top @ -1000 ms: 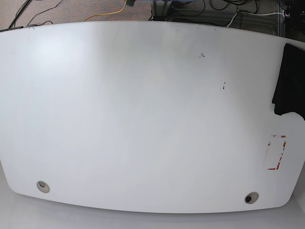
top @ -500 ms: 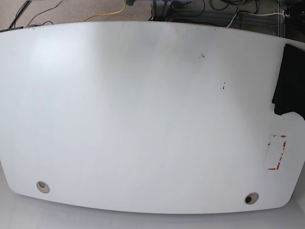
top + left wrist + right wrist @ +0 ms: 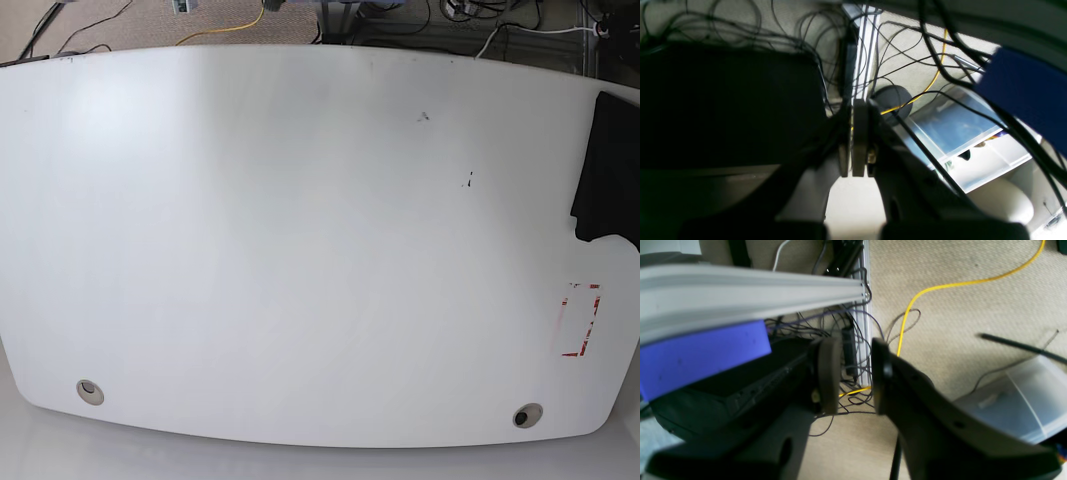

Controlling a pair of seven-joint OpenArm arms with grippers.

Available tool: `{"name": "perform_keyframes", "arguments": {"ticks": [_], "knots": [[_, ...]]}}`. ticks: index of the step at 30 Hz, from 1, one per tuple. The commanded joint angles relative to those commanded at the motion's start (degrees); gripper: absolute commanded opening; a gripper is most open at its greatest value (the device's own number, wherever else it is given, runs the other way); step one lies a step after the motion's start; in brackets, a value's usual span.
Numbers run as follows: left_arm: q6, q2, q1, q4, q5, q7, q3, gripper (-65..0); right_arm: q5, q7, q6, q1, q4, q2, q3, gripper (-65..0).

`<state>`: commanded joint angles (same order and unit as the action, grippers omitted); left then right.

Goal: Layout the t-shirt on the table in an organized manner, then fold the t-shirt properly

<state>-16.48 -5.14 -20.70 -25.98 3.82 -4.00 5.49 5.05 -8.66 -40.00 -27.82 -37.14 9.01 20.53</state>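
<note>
Mostly off-frame t-shirt [image 3: 610,165] on table [image 3: 300,250] edge, clear bin [image 3: 1020,400] with small things in it

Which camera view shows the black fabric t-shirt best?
The base view: the black fabric t-shirt lies at the right edge of the glossy white table, partly cut off by the frame. Both wrist views show floor, cables and end effectors, no t-shirt.

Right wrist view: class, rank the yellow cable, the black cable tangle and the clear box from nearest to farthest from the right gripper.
From the right gripper:
1. Cable tangle and yellow cable: both show in the gap between its fingers, so they are too close to call.
2. Clear box: far off at lower right.
</note>
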Motion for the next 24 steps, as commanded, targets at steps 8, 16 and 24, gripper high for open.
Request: {"name": "perform_keyframes", "arguments": {"ticks": [8,16,24], "knots": [[6.8,0.1,5.9,7.0,0.0,0.0,-1.1,-65.0,4.1,0.0,3.65,5.9,8.2,0.0,0.0,-49.3],[10.4,0.2,8.5,7.6,-0.1,0.0,-1.1,-65.0,7.8,0.1,7.08,9.9,13.4,-0.1,0.0,-49.1],[10.5,0.2,10.5,7.6,-0.1,0.1,-1.1,-65.0,10.0,0.1,9.89,12.5,17.1,-0.4,0.0,-49.1]]}}
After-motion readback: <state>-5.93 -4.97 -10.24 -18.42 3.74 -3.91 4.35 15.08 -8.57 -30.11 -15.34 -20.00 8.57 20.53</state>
